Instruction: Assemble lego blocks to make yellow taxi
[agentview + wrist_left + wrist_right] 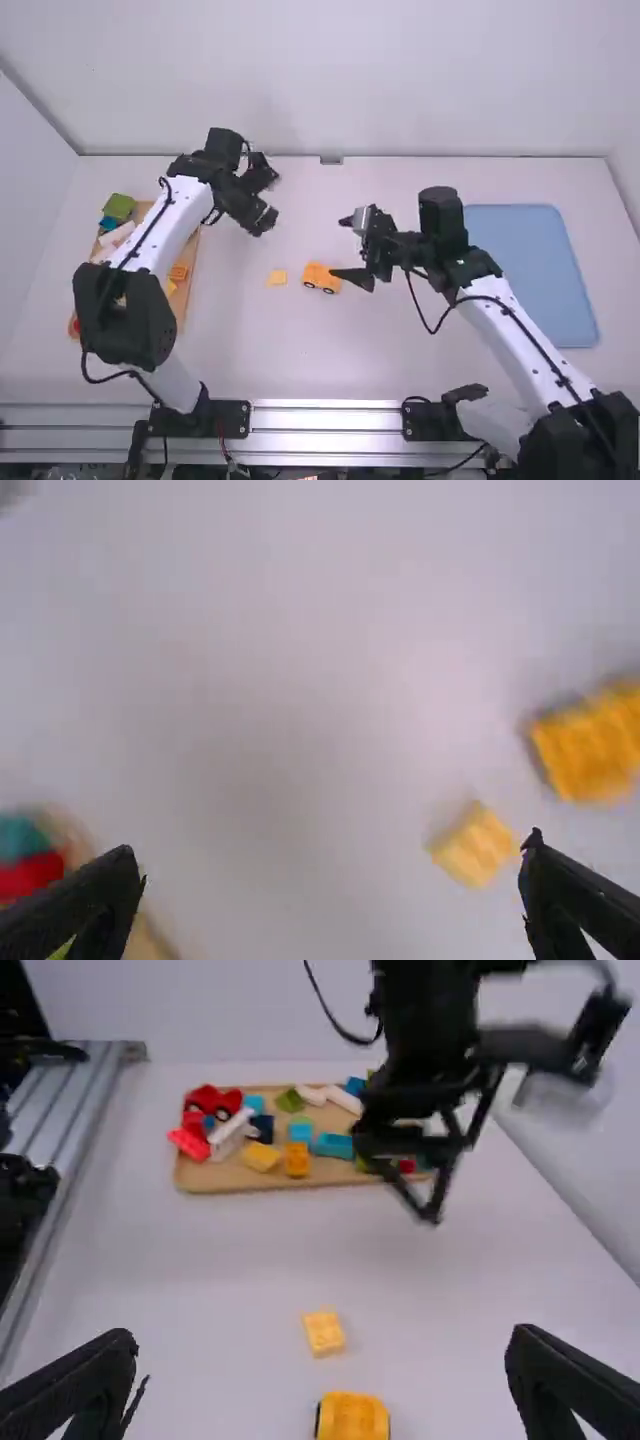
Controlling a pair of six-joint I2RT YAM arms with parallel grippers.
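Yellow car body (318, 274) stands on its black wheels at mid-table, upright, well inside both arms' reach. Likely put there as the base of the taxi, so one arm can steady it while the other adds pieces.

Small yellow block (277, 278) lies at nine o'clock from the body, near but apart. Probably set out as the next piece, perhaps a roof or sign; exact role cannot be told.

Wooden tray (250, 1182) farther out toward nine o'clock, holding loose coloured blocks. Seems the supply, on the left arm's side for easy picking. Blue tray (530, 270) well off at three o'clock; purpose unclear, possibly for the finished taxi.

Left gripper (272, 198) at eleven o'clock from the body, above the table. Fingers wide apart, nothing between them, touching neither yellow part. Empty, so free to fetch the small block.

Right gripper (345, 248) well above the body, toward one o'clock. Fingers spread wide, nothing held; one tip seems close to the body's three o'clock end but is far above it. No contact. Well placed, I judge, to come down and brace the body. Risk: a careless descent could nudge it askew.
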